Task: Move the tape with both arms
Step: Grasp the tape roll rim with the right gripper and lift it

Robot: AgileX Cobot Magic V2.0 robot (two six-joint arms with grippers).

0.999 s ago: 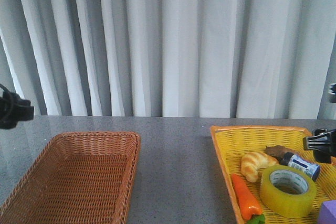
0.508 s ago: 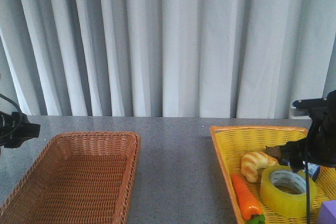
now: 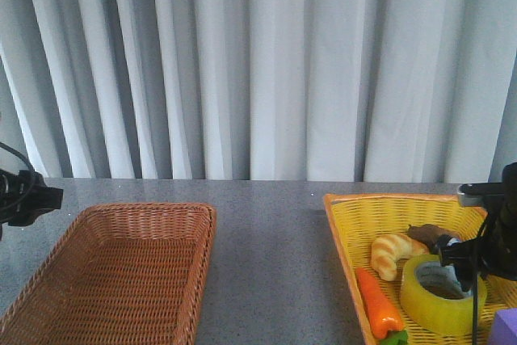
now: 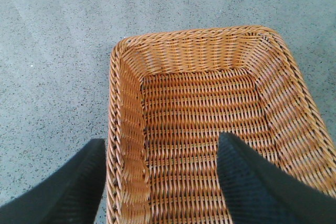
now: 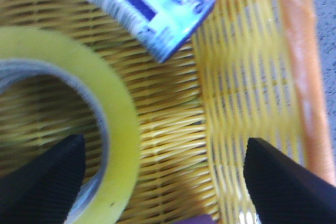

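The yellow-green tape (image 3: 440,300) lies flat in the yellow basket (image 3: 388,199) at the right. My right gripper (image 3: 468,271) is open and low over the tape's right side. In the right wrist view its jaws (image 5: 165,182) straddle the roll's wall (image 5: 121,119): one finger (image 5: 47,179) is in the core hole, the other (image 5: 289,182) is over the basket's wall (image 5: 247,103). My left gripper (image 3: 32,199) is open and empty at the left edge. In the left wrist view it (image 4: 157,182) hangs over one side rim of the brown wicker basket (image 4: 194,36).
The brown wicker basket (image 3: 121,211) is empty. The yellow basket also holds a croissant (image 3: 394,253), a carrot (image 3: 378,306), a labelled bottle (image 5: 152,3), a brown item (image 3: 426,233) and a purple block (image 3: 507,329). Grey curtains hang behind the table.
My right arm came in from the right edge and dropped onto the tape, hiding the bottle in the front view. My left gripper shifted slightly right.
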